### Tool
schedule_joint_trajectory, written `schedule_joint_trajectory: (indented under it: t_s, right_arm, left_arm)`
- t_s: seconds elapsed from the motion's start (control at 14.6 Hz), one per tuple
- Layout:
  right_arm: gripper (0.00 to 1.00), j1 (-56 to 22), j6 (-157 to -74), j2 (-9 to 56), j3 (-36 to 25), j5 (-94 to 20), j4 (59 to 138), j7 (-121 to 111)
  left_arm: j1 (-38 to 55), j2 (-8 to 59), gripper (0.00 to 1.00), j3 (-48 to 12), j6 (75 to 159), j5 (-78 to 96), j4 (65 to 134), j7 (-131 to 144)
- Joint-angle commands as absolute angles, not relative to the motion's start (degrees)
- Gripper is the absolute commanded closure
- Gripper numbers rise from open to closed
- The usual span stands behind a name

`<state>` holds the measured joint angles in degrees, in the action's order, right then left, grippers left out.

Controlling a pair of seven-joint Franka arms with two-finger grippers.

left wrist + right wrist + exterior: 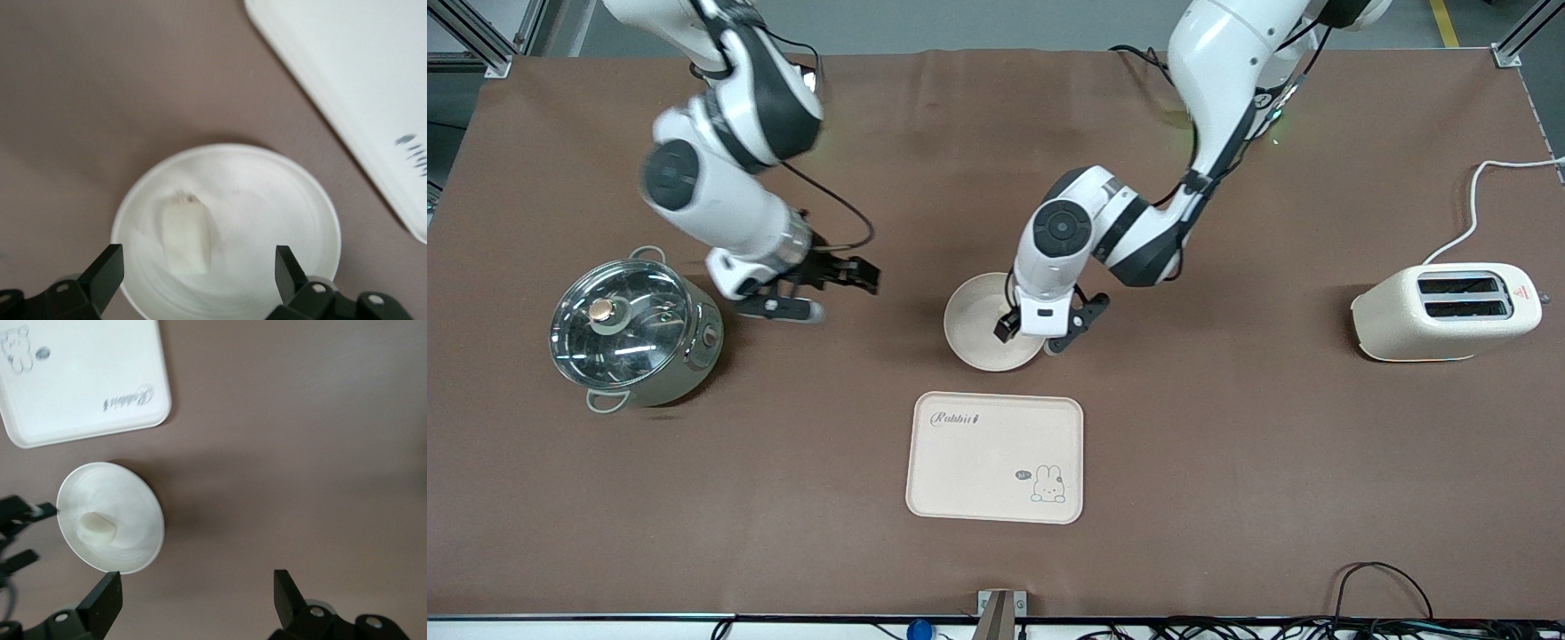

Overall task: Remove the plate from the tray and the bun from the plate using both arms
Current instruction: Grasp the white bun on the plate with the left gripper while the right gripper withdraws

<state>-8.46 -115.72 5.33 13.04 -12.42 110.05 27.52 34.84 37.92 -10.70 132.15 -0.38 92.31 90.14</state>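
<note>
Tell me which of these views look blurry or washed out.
Front view: the right arm is smeared, and glare glints off the pot lid. Left wrist view: soft focus, with the plate and bun overexposed. Right wrist view: the tray is bleached almost white.

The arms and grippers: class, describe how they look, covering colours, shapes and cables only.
Both arms, the left arm and the right arm, are glossy white rounded segments with black joint bands and round black-grey joint caps. Thin black cables loop along each. The left gripper has a white boxy body with black fingers; the right gripper is black. In the wrist views the fingers look black and wedge-shaped.
</note>
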Motion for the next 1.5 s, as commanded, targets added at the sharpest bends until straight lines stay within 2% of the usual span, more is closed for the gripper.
schedule_joint_trajectory:
  t_s: [0.0, 0.27, 0.48, 0.61, 0.75, 0.89, 0.96, 1.02, 1.09, 1.43]
  right_arm:
    - [0.00, -3.26, -106.82, 4.83, 13.89, -5.66, 101.72, 27.07]
    - [0.00, 2.88, -103.89, 4.92, 13.80, 1.84, 93.71, 21.92]
    - [0.00, 9.82, -103.36, 4.92, 13.27, 2.02, 90.88, 9.00]
    - [0.00, 9.76, -100.65, 4.66, 9.43, 2.11, 89.31, 1.80]
    - [0.00, 7.57, -98.71, 4.57, 4.24, 2.02, 87.72, -4.89]
    - [0.00, 5.72, -97.83, 4.57, 0.19, 2.02, 86.05, -7.64]
    - [0.00, 5.71, -96.34, 4.57, -0.17, 2.02, 85.00, -8.34]
    - [0.00, 5.63, -95.28, 4.66, -0.18, 2.11, 83.69, -9.05]
    - [0.00, 5.45, -94.23, 4.66, -0.18, 2.20, 82.37, -9.05]
    - [0.00, 2.38, -90.88, 4.66, -1.22, 2.29, 81.12, -8.70]
  left_arm:
    - [36.91, 40.16, 0.00, -9.93, 135.35, -1.31, 92.46, 95.26]
    - [37.53, 40.87, 0.01, -10.02, 135.35, -2.81, 93.60, 100.19]
    - [37.62, 42.36, 0.10, -10.02, 135.44, -2.90, 93.08, 100.20]
    - [38.06, 42.54, 0.15, -10.02, 135.44, -2.99, 93.34, 100.20]
    - [37.97, 42.80, 0.29, -10.02, 135.35, -3.08, 93.25, 99.50]
    - [37.88, 43.41, 0.61, -10.11, 135.44, -3.08, 92.90, 99.23]
    - [37.88, 43.59, 0.71, -10.02, 135.44, -3.08, 92.81, 99.23]
    - [37.71, 43.51, 0.76, -10.02, 135.44, -3.08, 92.73, 99.14]
    - [37.44, 43.24, 0.78, -10.02, 135.44, -3.08, 91.85, 98.97]
    - [35.09, 40.17, 0.78, -9.06, 134.65, -3.08, 88.51, 95.11]
